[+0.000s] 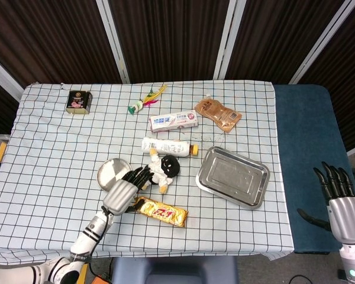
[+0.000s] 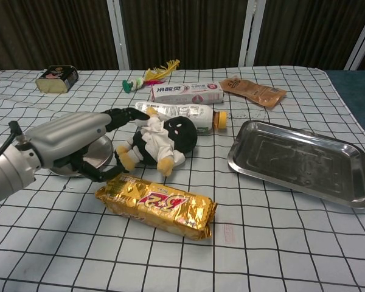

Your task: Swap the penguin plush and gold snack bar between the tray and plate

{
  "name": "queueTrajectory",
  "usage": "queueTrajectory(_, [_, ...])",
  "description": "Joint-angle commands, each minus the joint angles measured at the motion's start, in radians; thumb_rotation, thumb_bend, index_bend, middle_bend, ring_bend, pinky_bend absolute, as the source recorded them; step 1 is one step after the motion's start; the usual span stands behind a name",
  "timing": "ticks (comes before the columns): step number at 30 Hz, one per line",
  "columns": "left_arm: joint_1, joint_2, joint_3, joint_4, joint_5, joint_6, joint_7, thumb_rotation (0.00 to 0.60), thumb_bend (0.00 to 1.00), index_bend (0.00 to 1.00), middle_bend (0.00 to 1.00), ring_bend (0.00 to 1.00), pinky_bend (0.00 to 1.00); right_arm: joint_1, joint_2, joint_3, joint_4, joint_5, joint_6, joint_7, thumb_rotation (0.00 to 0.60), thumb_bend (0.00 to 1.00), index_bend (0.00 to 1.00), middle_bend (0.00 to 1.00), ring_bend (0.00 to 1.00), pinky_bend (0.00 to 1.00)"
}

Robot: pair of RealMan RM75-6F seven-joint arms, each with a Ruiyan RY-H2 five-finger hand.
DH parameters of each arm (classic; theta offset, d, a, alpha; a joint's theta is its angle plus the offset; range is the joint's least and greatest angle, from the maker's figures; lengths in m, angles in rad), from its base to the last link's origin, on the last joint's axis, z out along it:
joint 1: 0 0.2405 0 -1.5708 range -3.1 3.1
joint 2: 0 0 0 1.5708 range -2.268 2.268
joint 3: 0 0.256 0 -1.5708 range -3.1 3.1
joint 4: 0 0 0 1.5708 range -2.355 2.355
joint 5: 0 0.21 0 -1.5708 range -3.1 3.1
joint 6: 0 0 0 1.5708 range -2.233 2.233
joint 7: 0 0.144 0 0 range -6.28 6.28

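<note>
Plate (image 2: 103, 152) mostly hidden behind left hand (image 2: 73, 143).

left hand (image 2: 70, 137) and right hand (image 1: 342, 208): silver shells, black fingers (image 2: 118, 114)
</note>
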Motion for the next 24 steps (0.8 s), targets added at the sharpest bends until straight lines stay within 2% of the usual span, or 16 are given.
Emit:
queueTrajectory(1, [-0.022, -0.014, -0.026, 0.014, -0.027, -0.021, 0.018, 0.600, 0.40, 0.00, 0.00, 0.00, 0.15, 0.000, 0.001, -0.001, -0.001, 0.000, -0.002, -0.001, 0.600, 0.09, 0.00, 0.00, 0.00, 0.00])
queueTrajectory(4, [-0.045, -0.022, -0.048, 0.028, -0.042, -0.039, 0.035, 0.600, 0.40, 0.00, 0.00, 0.00, 0.13, 0.001, 0.004, -0.004, -0.003, -0.002, -0.008, -0.002, 0.600, 0.09, 0.00, 0.00, 0.00, 0.00])
queueTrajectory(8, [-0.108, -0.051, -0.086, 0.085, -0.105, -0.120, 0.077, 0.600, 0.40, 0.00, 0.00, 0.00, 0.10, 0.001, 0.009, -0.008, -0.006, -0.008, -0.009, 0.005, 0.600, 0.09, 0.00, 0.00, 0.00, 0.00])
queueTrajectory(16, [-0.167, -0.111, -0.104, 0.193, -0.159, -0.179, 0.075, 0.600, 0.40, 0.00, 0.00, 0.00, 0.07, -0.001, 0.014, -0.008, -0.008, -0.011, -0.005, 0.019, 0.600, 0.09, 0.00, 0.00, 0.00, 0.00])
queueTrajectory(24, [-0.195, -0.168, -0.097, 0.290, -0.186, -0.202, 0.053, 0.600, 0.40, 0.00, 0.00, 0.00, 0.07, -0.003, 0.019, -0.010, -0.010, -0.015, -0.003, 0.030, 0.600, 0.09, 0.00, 0.00, 0.00, 0.00])
